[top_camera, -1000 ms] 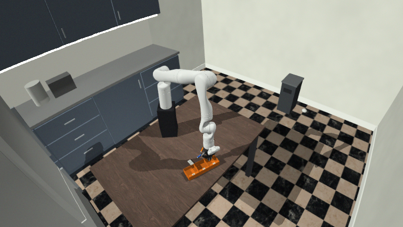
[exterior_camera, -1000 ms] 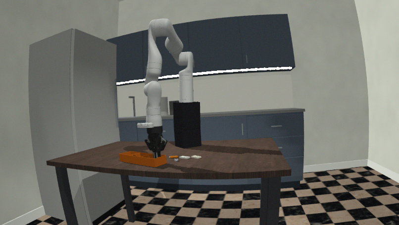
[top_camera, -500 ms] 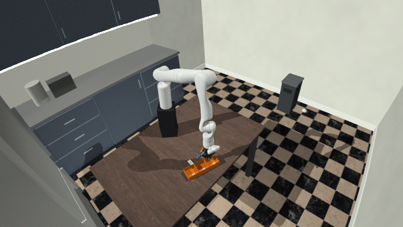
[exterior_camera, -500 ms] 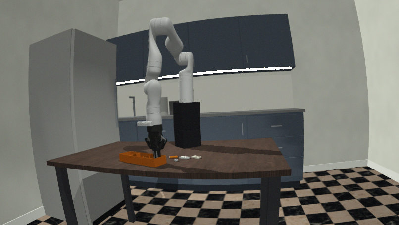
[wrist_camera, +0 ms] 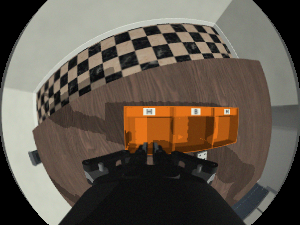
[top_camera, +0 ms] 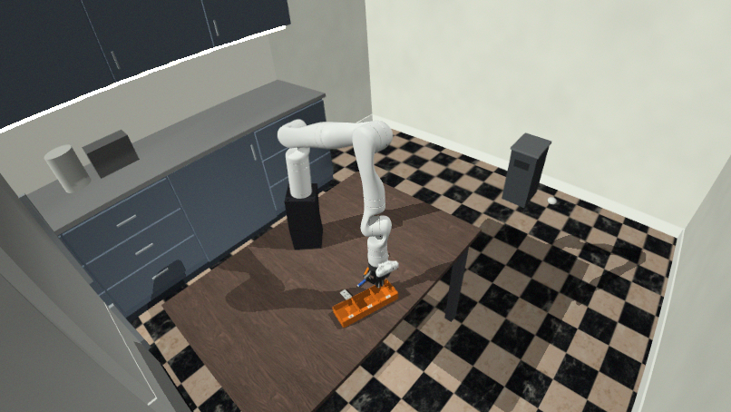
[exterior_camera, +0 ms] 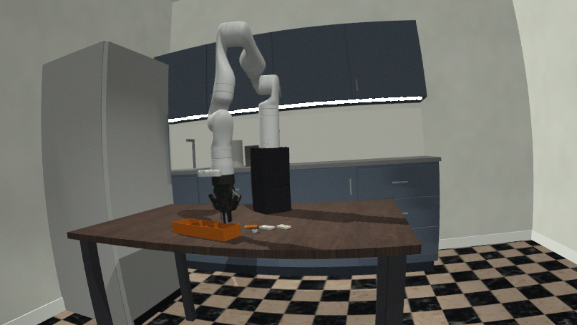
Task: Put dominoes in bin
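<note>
My gripper [top_camera: 378, 282] [exterior_camera: 226, 217] [wrist_camera: 150, 147] is narrow with nothing between its fingers, low at the bin marked H [wrist_camera: 148, 130], while one domino [top_camera: 346, 293] [wrist_camera: 202, 155] lies just beside the bin row and two pale tiles [exterior_camera: 266, 228] [exterior_camera: 283, 226], probably dominoes too, lie on the worktop [top_camera: 286, 348] [exterior_camera: 331, 238] [wrist_camera: 95, 104] right of it in the exterior view. If I sweep sideways this low, my fingertips could catch a wall and drag the bin marked B [wrist_camera: 195, 124] along; a careless count could leave it holding one or three.
</note>
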Tool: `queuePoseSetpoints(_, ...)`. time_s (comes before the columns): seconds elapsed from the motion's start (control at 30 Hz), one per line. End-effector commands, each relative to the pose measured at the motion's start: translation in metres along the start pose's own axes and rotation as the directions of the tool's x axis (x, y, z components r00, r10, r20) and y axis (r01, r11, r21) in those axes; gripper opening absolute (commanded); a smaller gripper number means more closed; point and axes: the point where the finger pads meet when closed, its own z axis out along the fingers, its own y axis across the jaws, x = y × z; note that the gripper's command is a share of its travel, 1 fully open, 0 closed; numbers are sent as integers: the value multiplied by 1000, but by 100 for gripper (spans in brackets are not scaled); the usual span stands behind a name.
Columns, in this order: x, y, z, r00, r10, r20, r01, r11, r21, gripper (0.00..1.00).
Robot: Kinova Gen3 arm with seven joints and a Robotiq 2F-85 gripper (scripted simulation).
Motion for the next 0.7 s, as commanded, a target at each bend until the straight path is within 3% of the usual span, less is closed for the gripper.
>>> queuePoseSetpoints(0.0, 2, -1, -6, 1000, -1, -5, 1, 1000, 2, 9)
queuePoseSetpoints(0.2, 2, -1, -29, 1000, -1, -5, 1, 1000, 2, 9)
queuePoseSetpoints(0.43, 2, -1, -29, 1000, -1, -5, 1, 1000, 2, 9)
queuePoseSetpoints(0.67, 2, -1, -87, 1000, -1, -5, 1, 1000, 2, 9)
